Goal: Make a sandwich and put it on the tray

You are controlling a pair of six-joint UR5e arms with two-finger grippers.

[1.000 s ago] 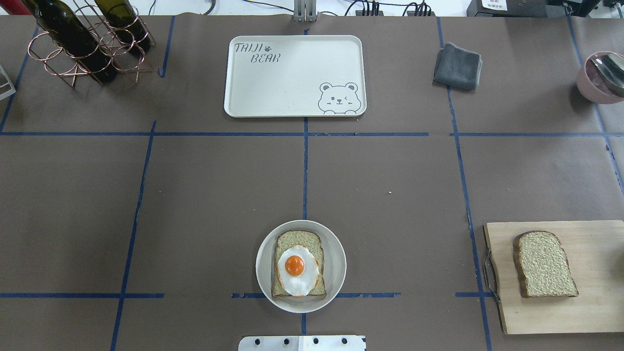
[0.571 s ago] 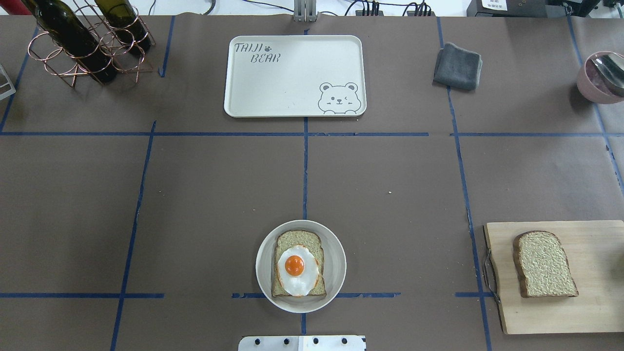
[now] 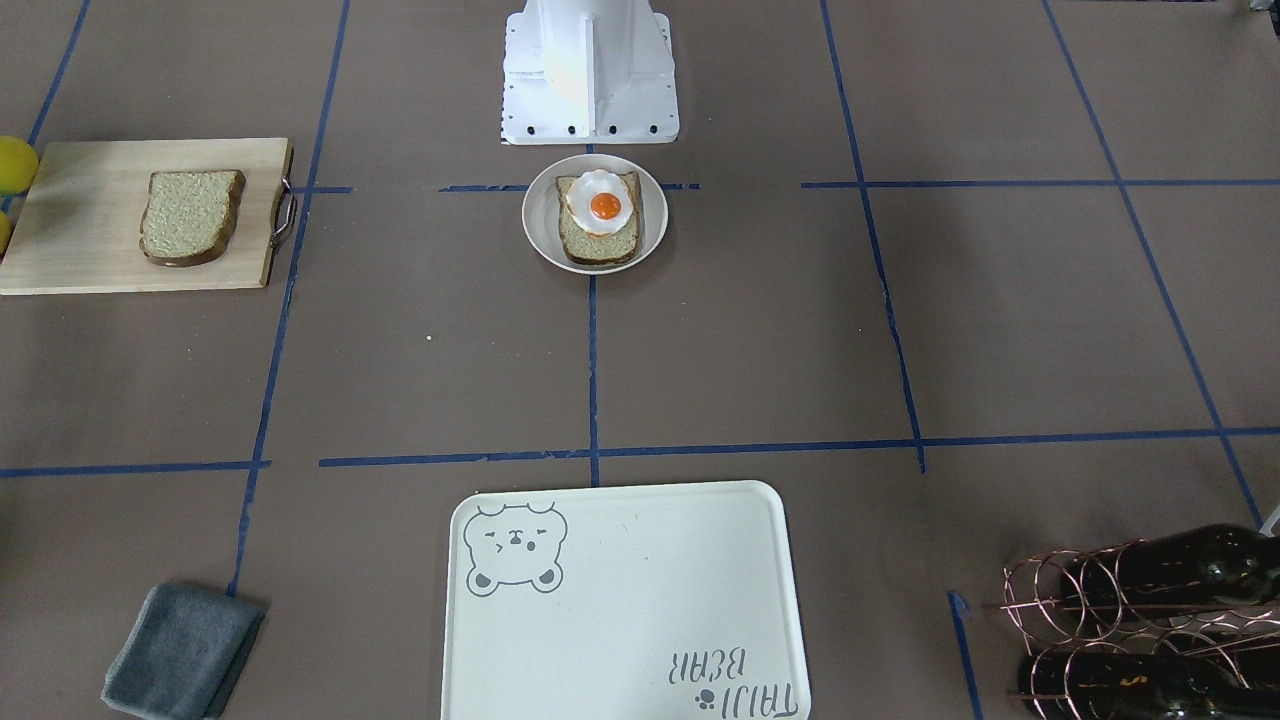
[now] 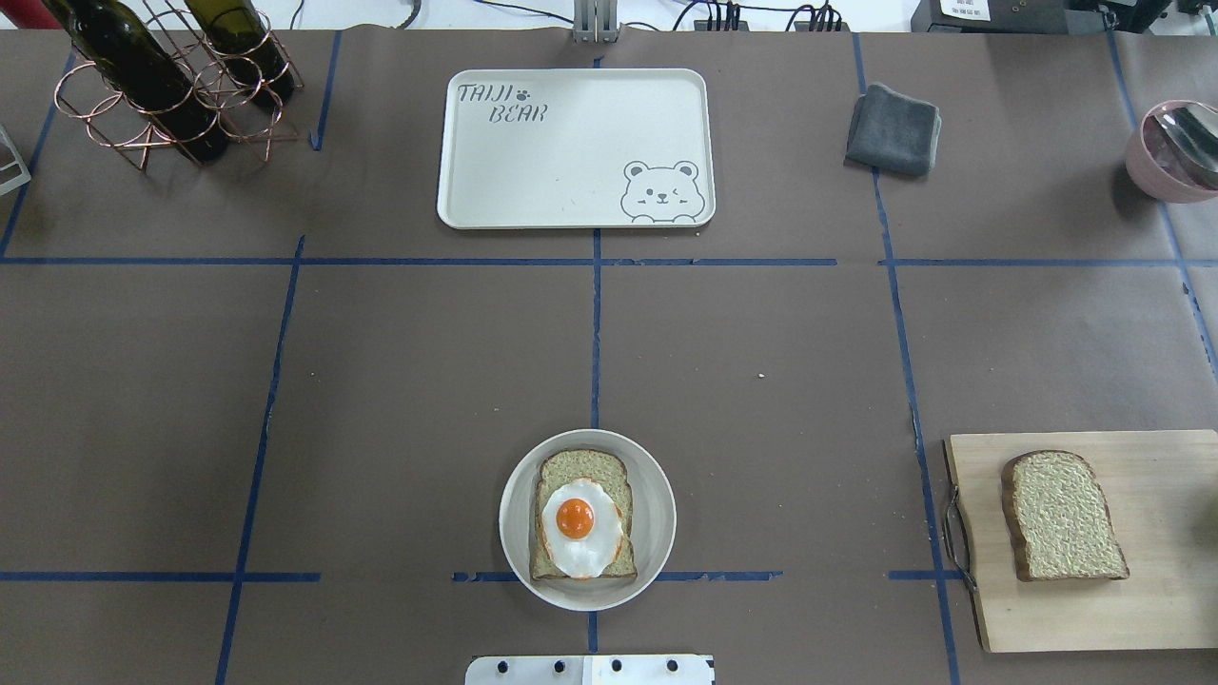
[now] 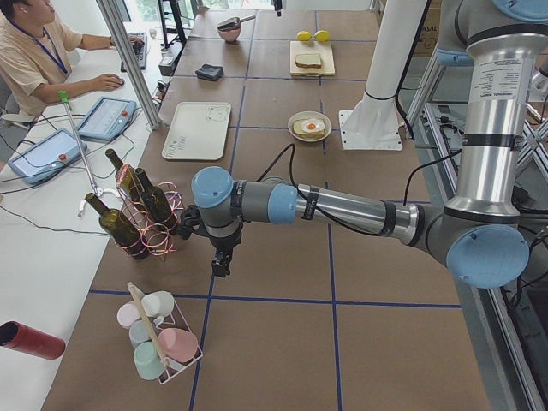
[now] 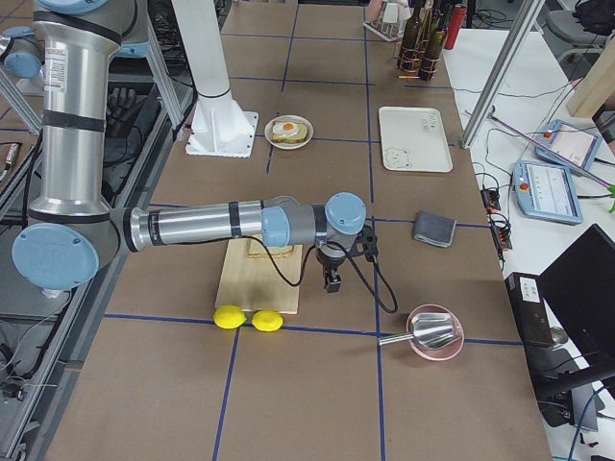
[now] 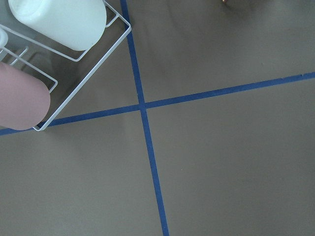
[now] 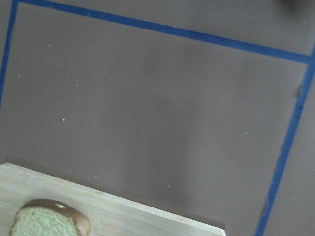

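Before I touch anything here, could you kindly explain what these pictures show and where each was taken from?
This is a robot with two arms at a brown-covered table. Two pictures look down on the table: one from behind the robot, one facing it. Two come from the table's ends; there the left gripper hangs beside a rack of bottles, and the right gripper by the wooden cutting board. I cannot tell whether they are open; I see nothing held. The last two come from cameras on the wrists, looking down at the table. Near the robot, a plate holds a bread slice topped with a fried egg. A second slice lies on the board. The bear tray at the far side has nothing on it.
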